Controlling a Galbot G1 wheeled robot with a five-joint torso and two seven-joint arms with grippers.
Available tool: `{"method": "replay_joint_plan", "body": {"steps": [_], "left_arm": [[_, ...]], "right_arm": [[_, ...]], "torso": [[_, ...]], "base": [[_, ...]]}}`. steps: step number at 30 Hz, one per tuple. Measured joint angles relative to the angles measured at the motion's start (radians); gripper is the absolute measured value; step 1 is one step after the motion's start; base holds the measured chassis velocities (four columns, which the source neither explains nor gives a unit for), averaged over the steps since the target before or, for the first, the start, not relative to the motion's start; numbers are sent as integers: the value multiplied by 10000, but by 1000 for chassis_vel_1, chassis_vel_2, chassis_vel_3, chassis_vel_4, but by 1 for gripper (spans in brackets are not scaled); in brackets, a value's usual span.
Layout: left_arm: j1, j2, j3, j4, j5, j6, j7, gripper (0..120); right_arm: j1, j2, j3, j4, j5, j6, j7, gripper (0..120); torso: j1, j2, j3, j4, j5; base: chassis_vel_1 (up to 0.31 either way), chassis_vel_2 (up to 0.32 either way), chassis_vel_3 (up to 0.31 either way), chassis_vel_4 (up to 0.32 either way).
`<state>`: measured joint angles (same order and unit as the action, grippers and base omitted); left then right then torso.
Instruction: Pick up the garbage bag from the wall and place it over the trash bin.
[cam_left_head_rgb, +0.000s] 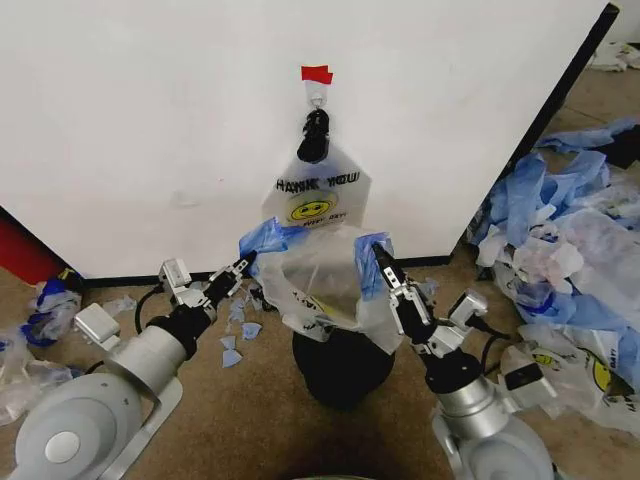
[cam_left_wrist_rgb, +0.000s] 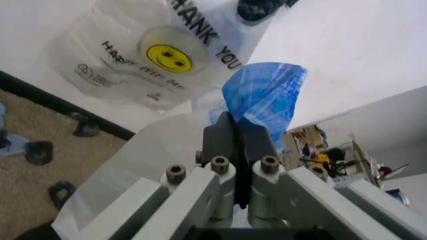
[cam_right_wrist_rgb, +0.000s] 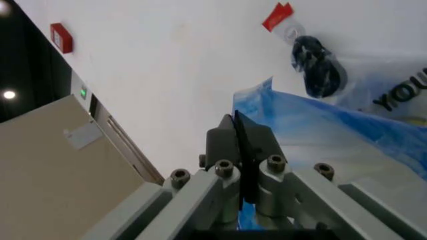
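The garbage bag (cam_left_head_rgb: 320, 280), see-through with blue handles, hangs stretched open between my two grippers just above the black trash bin (cam_left_head_rgb: 340, 368). My left gripper (cam_left_head_rgb: 243, 265) is shut on its left blue handle (cam_left_wrist_rgb: 263, 95), and my right gripper (cam_left_head_rgb: 383, 268) is shut on the right blue handle (cam_right_wrist_rgb: 300, 117). In the wrist views each pair of jaws is pressed together: left gripper (cam_left_wrist_rgb: 233, 122), right gripper (cam_right_wrist_rgb: 235, 125). The bag's lower part drapes onto the bin's rim. Behind it stands the white wall (cam_left_head_rgb: 150, 120).
A whiter THANK YOU smiley bag (cam_left_head_rgb: 315, 195) hangs from a black clip (cam_left_head_rgb: 314, 137) under red tape (cam_left_head_rgb: 316, 73) on the wall. A heap of blue and white plastic bags (cam_left_head_rgb: 570, 220) lies at the right. Blue scraps (cam_left_head_rgb: 235, 330) litter the floor at the left.
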<state>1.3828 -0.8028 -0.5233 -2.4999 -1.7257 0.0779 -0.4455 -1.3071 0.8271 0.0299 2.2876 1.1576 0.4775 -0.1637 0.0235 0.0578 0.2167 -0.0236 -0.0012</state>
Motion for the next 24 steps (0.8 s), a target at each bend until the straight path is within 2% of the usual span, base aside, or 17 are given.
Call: {"method": "replay_joint_plan", "body": {"steps": [24], "left_arm": [[311, -675, 1092, 330, 509, 8, -415, 0]], "right_arm": [[-554, 107, -317, -749, -806, 36, 630, 0]], "torso": [[0, 0, -1, 0, 0]], "base": [[0, 0, 0, 0]]}}
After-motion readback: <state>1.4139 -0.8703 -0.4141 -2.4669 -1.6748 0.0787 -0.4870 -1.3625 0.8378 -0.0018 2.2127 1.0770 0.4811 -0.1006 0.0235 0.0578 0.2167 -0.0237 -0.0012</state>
